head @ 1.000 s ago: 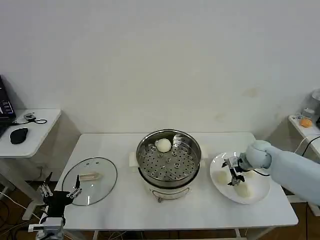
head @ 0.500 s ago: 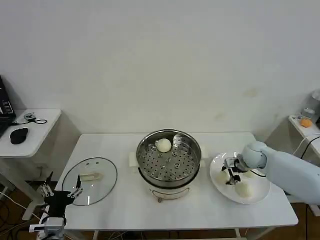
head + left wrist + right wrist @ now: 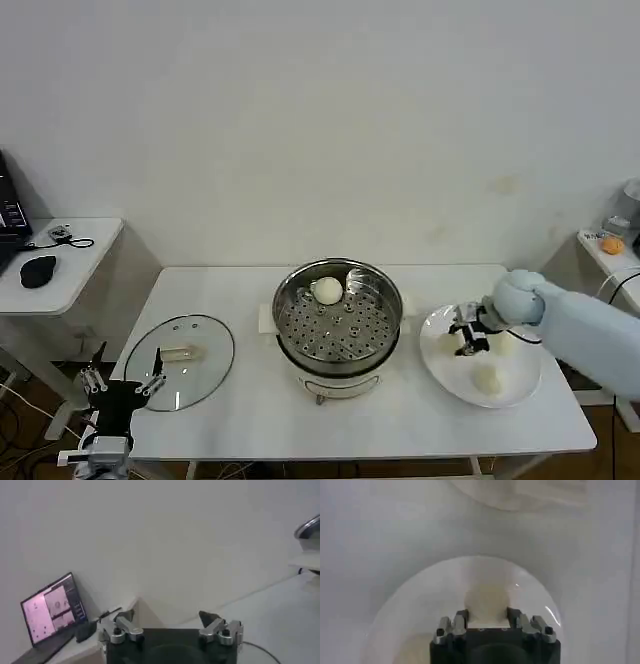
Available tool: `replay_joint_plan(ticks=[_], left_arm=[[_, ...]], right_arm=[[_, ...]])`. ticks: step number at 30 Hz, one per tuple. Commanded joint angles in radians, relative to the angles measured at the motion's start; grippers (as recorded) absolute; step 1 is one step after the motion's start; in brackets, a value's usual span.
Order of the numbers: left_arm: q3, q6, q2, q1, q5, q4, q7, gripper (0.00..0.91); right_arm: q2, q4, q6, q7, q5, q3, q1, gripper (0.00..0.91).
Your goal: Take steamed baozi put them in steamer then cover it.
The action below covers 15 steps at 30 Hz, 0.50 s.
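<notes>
Right hand over plate near table's right edge, fingers clamped on a bun. One bun in steamer, centre. Left hand idle, wide open, off front-left corner beside glass lid. White wall behind.

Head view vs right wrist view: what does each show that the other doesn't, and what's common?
Head view alone: the steamer with one baozi inside, the glass lid lying on the table, and the left gripper parked open near the lid. Right wrist view alone: the fingers closed on either side of a second baozi. Shared: the right gripper over the white plate.
</notes>
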Motion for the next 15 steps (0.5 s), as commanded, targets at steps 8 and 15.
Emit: replay_joint_plan(ticks=[8,15], left_arm=[[0.01,0.001,0.001,-0.014,-0.001,-0.001,-0.001,0.907],[0.021,-0.001,-0.007,-0.017,0.002,0.008,-0.003,0.907]], right_arm=[[-0.109,0.27,-0.062,0.018,0.218,-0.256,0.513,0.554],[0.076,0.367,-0.205,0.078,0.425,-0.401,0.71,0.554]])
